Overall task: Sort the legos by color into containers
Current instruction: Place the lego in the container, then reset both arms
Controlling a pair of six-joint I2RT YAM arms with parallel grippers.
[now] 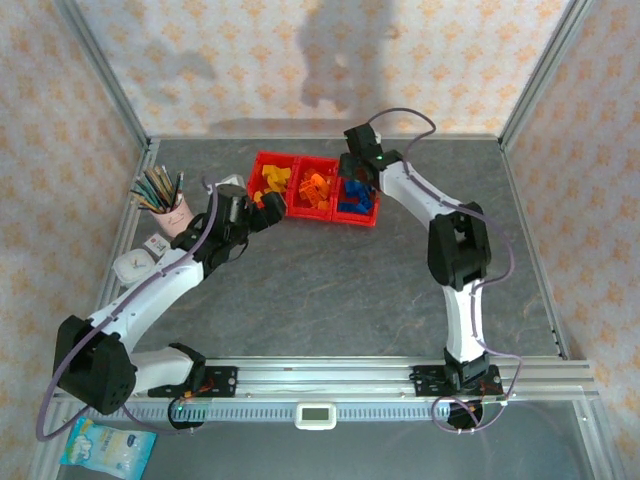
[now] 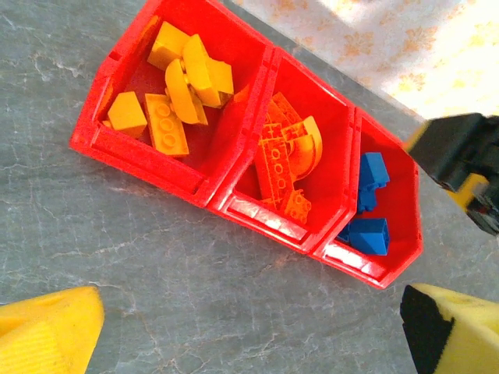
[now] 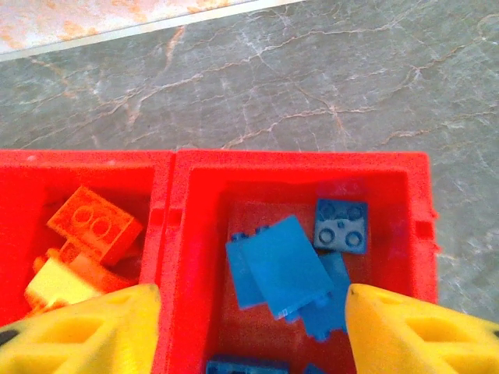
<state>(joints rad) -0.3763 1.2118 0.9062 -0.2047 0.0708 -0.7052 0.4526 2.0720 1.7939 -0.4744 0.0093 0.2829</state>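
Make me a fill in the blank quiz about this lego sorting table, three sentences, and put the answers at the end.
1. The legos under the right pincer are ____.
2. In the middle container, the pieces are ____.
3. On the table, the pencil cup stands near the ____ edge.
Missing words: blue, orange, left.
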